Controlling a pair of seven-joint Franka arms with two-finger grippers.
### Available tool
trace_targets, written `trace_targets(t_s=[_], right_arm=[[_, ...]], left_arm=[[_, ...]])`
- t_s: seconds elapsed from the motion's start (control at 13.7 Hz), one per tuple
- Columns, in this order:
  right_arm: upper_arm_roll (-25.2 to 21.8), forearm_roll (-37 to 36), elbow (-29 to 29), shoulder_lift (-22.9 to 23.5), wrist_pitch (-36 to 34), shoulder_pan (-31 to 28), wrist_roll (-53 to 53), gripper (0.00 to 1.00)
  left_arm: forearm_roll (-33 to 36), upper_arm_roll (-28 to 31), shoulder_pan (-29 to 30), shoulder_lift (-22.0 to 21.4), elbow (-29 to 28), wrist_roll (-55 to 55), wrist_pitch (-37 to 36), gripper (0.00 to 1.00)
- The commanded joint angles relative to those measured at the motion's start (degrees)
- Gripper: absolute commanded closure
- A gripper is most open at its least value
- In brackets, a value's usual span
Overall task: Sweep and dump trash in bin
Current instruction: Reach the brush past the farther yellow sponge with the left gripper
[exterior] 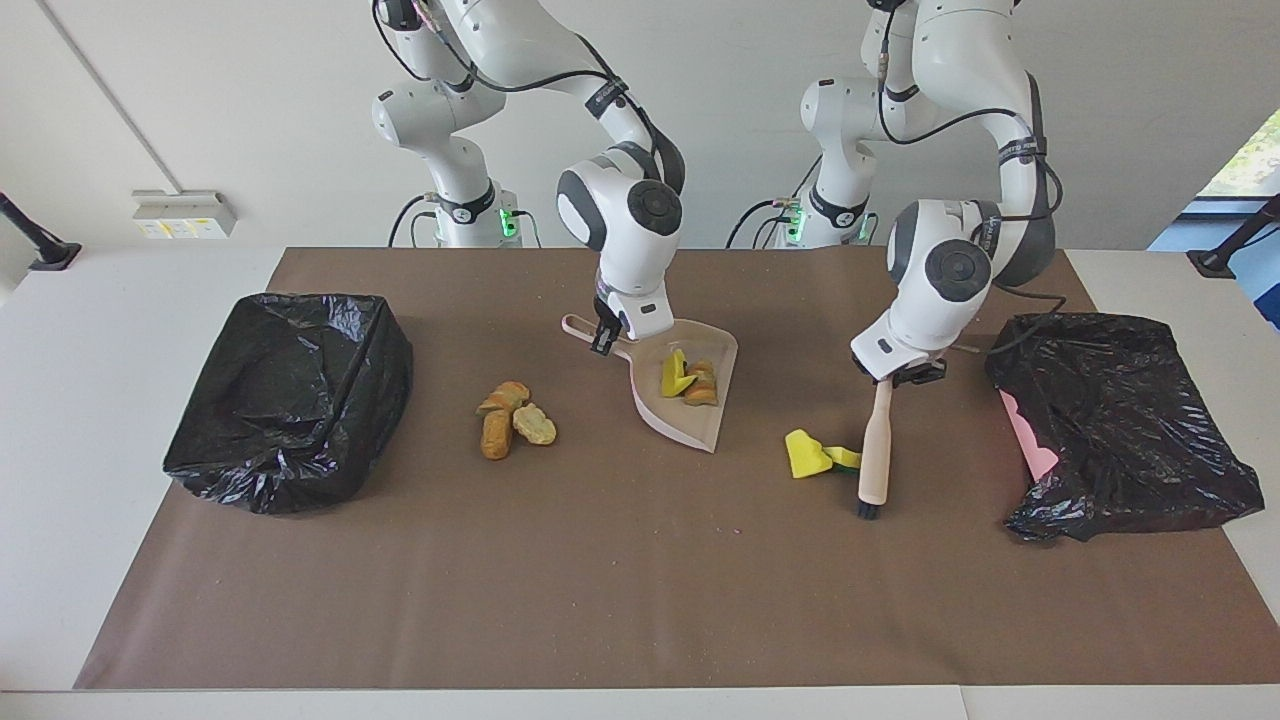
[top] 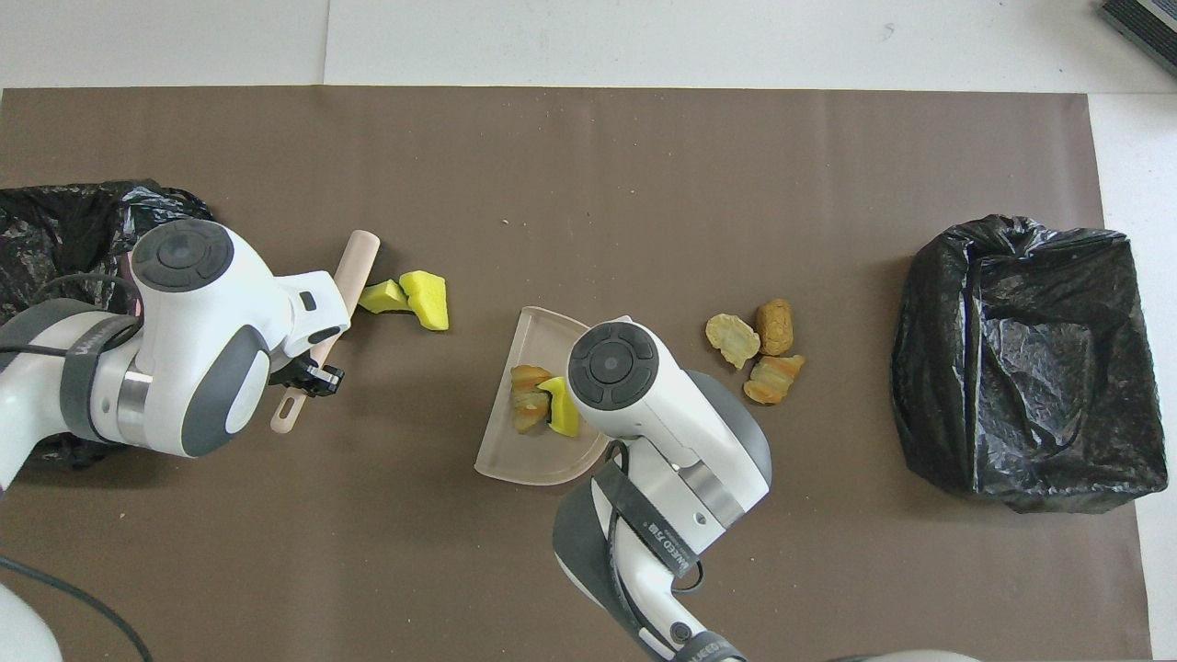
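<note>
The lined bin point(exterior: 288, 400) at the frame's left takes no trash yet. My right end effector point(exterior: 603, 336) clamps the dustpan point(exterior: 688, 400) at centre, holding sponge and bread scraps point(exterior: 688, 380). My left end effector point(exterior: 903, 372) clamps the brush point(exterior: 875, 450), touching the sponge bits point(exterior: 818, 456) right of centre. Next, I judge: push them panward. Bread chunks point(exterior: 513, 418) wait left of the pan.
</note>
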Motion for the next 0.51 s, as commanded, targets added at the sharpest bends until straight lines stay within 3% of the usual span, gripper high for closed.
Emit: trace_targets(t_s=[0.0, 0.44], right_arm=[[0.1, -0.5, -2.0, -1.4, 1.5, 0.0, 2.0, 1.00], [0.1, -0.5, -2.0, -1.4, 1.5, -0.1, 2.0, 1.00]], left_arm=[[-2.4, 0.8, -6.5, -4.2, -4.6, -0.3, 0.4, 1.00], [-5.8, 0.8, -19.0, -8.1, -8.5, -6.2, 0.2, 1.00]])
